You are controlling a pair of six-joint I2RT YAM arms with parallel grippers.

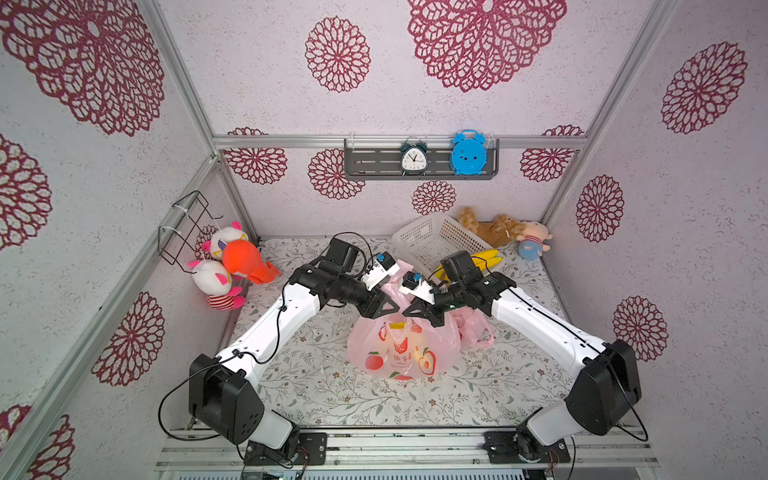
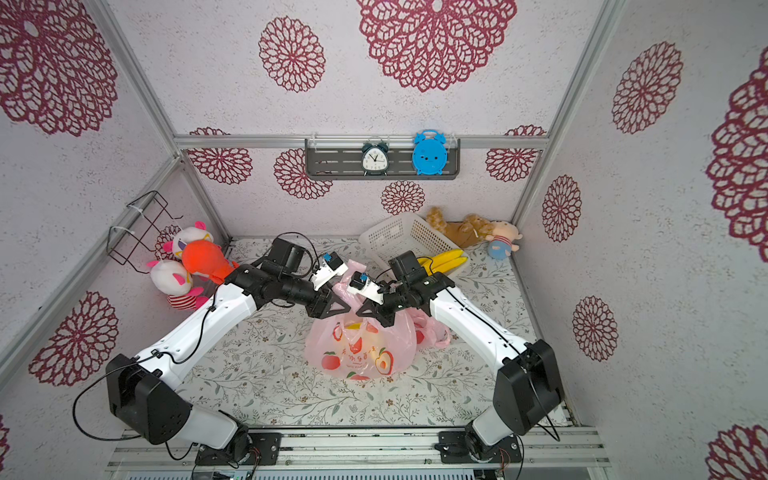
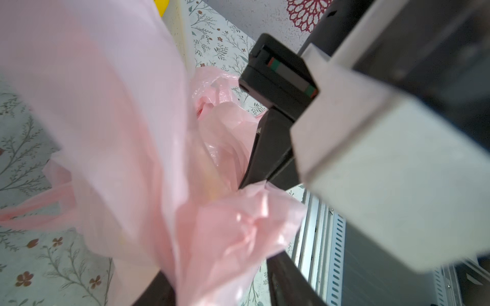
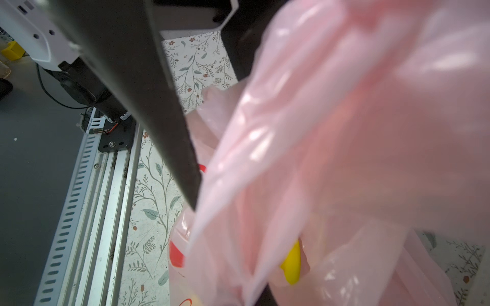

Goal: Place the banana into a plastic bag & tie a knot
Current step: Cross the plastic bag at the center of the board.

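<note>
A pink plastic bag (image 1: 401, 353) printed with fruit stands mid-table, its top gathered upward between both grippers. A yellow banana (image 1: 397, 325) shows through the film near the top, and also in the right wrist view, banana (image 4: 291, 265). My left gripper (image 1: 388, 309) is at the bag's neck from the left. In its wrist view the left gripper (image 3: 217, 275) has its jaws apart, with loose pink film between them. My right gripper (image 1: 409, 312) meets it from the right, shut on the bag's gathered plastic. Film covers its jaws in the right wrist view.
A second crumpled pink bag (image 1: 473, 328) lies just right of the first. More bananas (image 1: 488, 257) rest in a white basket (image 1: 436, 241) at the back right. Plush toys sit at the left wall (image 1: 232, 266) and in the back right corner (image 1: 534, 243).
</note>
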